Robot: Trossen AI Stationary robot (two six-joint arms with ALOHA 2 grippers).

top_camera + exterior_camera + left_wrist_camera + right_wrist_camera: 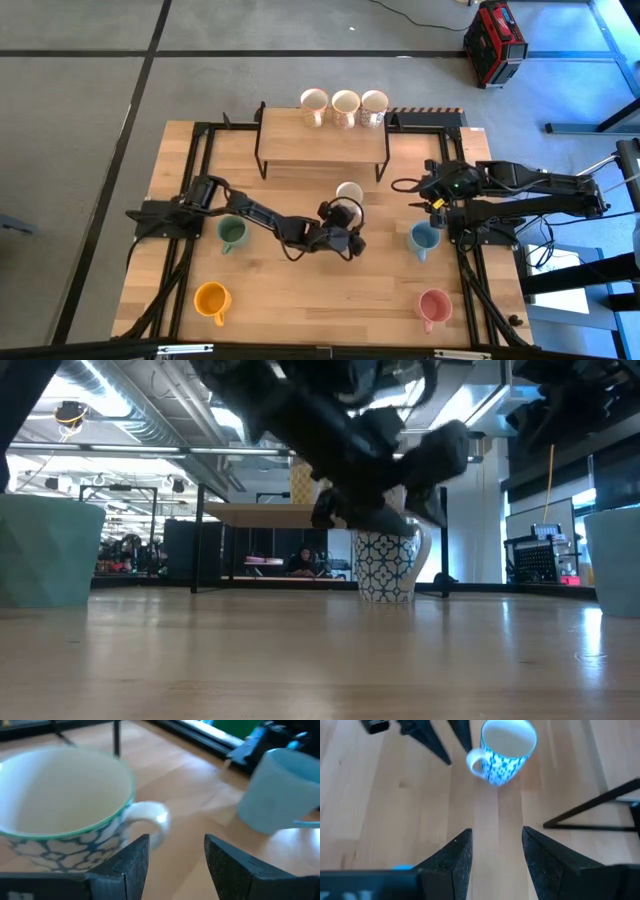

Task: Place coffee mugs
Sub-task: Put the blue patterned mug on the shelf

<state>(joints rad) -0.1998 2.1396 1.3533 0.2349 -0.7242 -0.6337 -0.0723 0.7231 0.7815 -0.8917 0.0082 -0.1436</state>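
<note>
Left tool (173, 865) fingers apart, just beside patterned mug (65, 815) handle on table (300, 290), not gripping.

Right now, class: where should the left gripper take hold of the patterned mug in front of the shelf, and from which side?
Probably the handle. The patterned mug stands upright, its handle sticking out sideways toward the open left gripper, which sits level with it. Coming straight in from that side lets the fingers close across the loop.
</note>
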